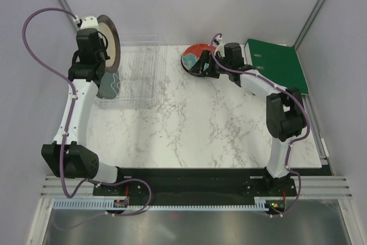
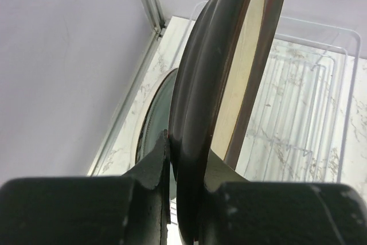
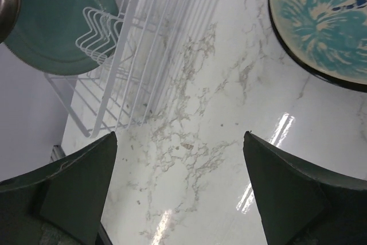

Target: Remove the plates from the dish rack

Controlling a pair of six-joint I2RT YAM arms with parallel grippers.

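Your left jaws pinch the cream plate [image 1: 112,41] above the dish rack [image 1: 140,76] at the far-left corner of the table [image 1: 189,124], right jaws wide and empty; next, probably pass it to the right jaws.

White arm links [image 1: 77,113], black joints [image 1: 285,120], purple cables [image 1: 49,10], dark fingers [image 3: 74,193]

The left arm [image 1: 77,104] reached forward along the left side, and the left claw [image 2: 186,162] was clamped tight on the rim of the cream plate [image 1: 110,41]. The right arm [image 1: 269,93] bent inward at the elbow, and the right claw [image 3: 178,142] hung spread wide, holding nothing.
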